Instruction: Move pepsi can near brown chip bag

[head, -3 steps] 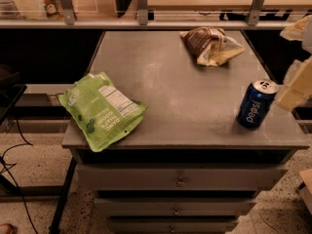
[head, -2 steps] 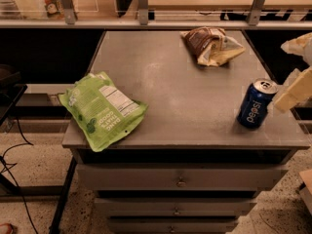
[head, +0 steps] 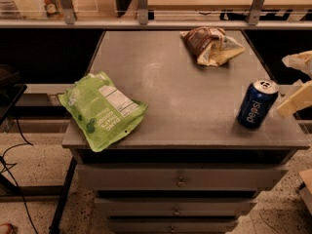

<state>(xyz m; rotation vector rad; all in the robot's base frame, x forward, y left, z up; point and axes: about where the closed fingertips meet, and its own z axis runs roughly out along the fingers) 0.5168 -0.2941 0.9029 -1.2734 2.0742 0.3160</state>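
The gripper (head: 285, 84) is showing at the right edge, mostly cut off, its fingers (head: 296, 100) standing wide apart and holding nothing. The pepsi can (head: 257, 104) is sitting just left of the lower finger, contact unclear. The brown chip bag (head: 210, 45) is lying well beyond.

The pepsi can (head: 257, 104) carries white "pepsi" lettering running up its blue side. The green bag (head: 102, 108) has a white printed label and pale lettering, both too small to read. The gripper (head: 288, 86) sits just right of the can, fingers apart, bearing no markings
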